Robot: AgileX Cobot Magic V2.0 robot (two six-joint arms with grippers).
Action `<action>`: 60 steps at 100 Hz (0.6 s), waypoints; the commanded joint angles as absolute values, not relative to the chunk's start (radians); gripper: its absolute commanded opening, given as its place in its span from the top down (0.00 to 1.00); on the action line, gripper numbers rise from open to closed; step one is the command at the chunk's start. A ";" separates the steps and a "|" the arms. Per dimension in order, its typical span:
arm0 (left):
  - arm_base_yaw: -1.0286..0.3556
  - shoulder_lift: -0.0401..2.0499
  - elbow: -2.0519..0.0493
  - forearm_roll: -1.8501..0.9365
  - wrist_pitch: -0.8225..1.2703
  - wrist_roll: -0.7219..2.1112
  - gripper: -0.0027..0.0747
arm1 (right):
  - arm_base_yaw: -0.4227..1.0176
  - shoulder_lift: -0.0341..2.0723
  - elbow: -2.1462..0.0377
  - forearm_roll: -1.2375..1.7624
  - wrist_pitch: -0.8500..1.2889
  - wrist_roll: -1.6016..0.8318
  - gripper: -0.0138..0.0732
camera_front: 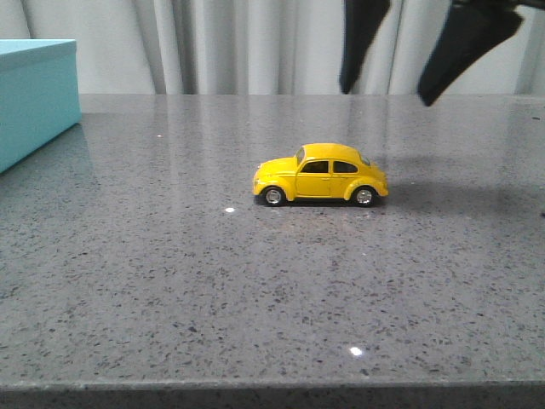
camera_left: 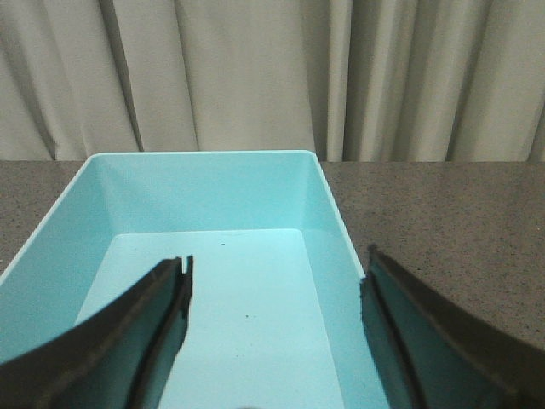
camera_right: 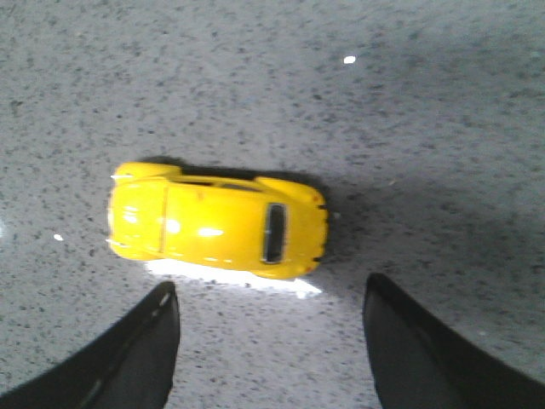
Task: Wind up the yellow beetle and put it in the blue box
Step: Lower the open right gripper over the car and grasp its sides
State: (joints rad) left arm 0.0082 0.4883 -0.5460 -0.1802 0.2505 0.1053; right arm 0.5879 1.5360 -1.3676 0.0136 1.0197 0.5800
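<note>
Yellow beetle, judged light, rigid and glossy-slick, is best pinched across its doors by the spread right gripper overhead.

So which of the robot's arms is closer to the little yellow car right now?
The right. The right gripper hangs open above the yellow beetle, slightly behind it. The left gripper is off at the blue box, open over its inside.

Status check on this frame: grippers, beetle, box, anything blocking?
Right gripper open, above the beetle, not touching. Left gripper open over the box, nothing seen inside. Beetle on its wheels on the table, nothing in the way.
</note>
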 commanded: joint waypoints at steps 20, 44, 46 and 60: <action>-0.033 0.499 -0.581 -0.192 0.163 0.098 0.41 | 0.627 1.622 -1.494 -0.006 1.021 0.649 0.29; -0.040 0.499 -0.581 -0.192 0.163 0.098 0.41 | 0.642 1.679 -1.527 -0.009 1.046 0.684 0.29; -0.040 0.499 -0.581 -0.192 0.163 0.098 0.41 | 0.642 1.683 -1.527 -0.009 1.046 0.686 0.29; -0.040 0.499 -0.581 -0.192 0.163 0.098 0.41 | 0.642 1.711 -1.527 -0.009 1.058 0.697 0.29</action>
State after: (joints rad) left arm -0.0312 0.4883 -0.5460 -0.1807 0.2475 0.1053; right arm 0.6426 1.7355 -1.4919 0.0071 1.0643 0.6879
